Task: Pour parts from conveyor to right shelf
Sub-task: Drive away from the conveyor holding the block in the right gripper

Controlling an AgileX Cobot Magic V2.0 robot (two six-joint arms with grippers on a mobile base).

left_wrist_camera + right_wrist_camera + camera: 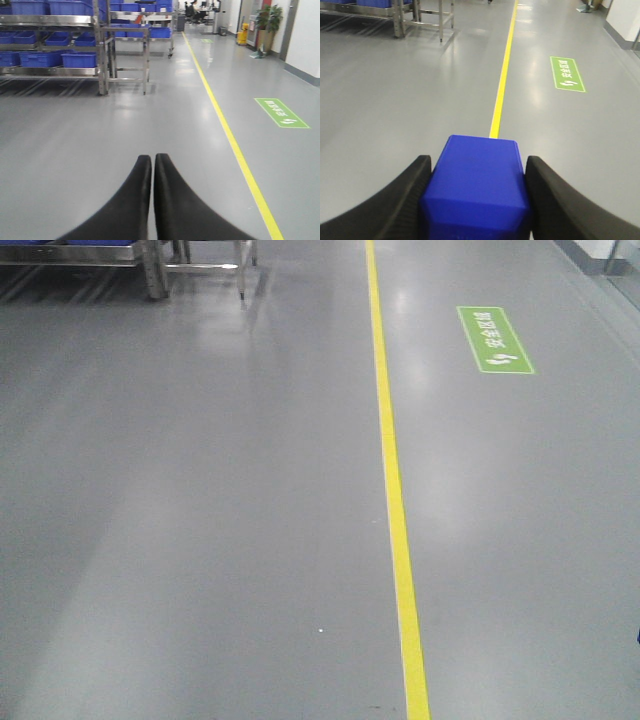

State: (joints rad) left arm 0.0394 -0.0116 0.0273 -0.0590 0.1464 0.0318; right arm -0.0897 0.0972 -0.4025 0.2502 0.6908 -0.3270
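**Transit check: part held in right gripper, rack not yet reached**

The site is a workshop hall with a smooth grey floor [200, 540]. A yellow line [395, 490] runs down it, with a green floor sign [495, 340] to the right of the line. A steel rack [55, 45] carrying blue bins [79, 60] stands at the far left edge of the floor, well apart from both arms. No conveyor is in view.

The right gripper [477, 161] is pinching a blue block [477, 190] between its two black fingers, one against each side face. The block hangs above the floor, over the near end of the yellow line. In my judgement, the side-on clamp secures the part while the base travels and lets it drop once the fingers part over a bin.

The left gripper [152, 165] is pressed together with nothing between its fingers. It appears idle and tucked out of the way.

The block is glossy, uniform deep blue and box-shaped with softened edges. No knob shows from this angle.

Judgement: this is the carrying step, and delivery to the rack is not yet done.
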